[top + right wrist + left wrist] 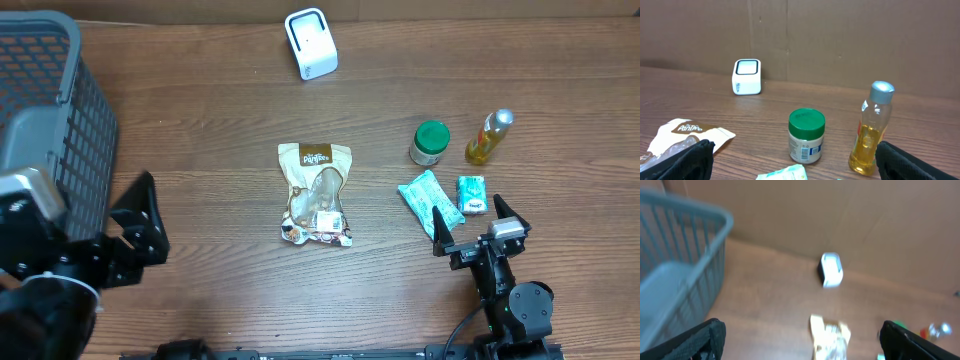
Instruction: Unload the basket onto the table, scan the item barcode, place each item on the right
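A white barcode scanner (311,42) stands at the far edge of the table; it also shows in the left wrist view (830,270) and the right wrist view (747,77). A tan snack bag (316,193) lies flat mid-table. My left gripper (148,222) is open at the near left, beside the basket, holding nothing. My right gripper (472,220) is open at the near right, just short of a teal pack (430,203). The left wrist view is blurred; its open gripper (800,330) points toward the bag (830,335). In the right wrist view, a green-lidded jar (807,136) stands ahead between the open jaws.
A grey plastic basket (50,120) fills the far left corner. The green-lidded jar (430,142), a bottle of yellow oil (488,137) and a small teal packet (472,194) sit on the right. A cardboard wall rises behind the table.
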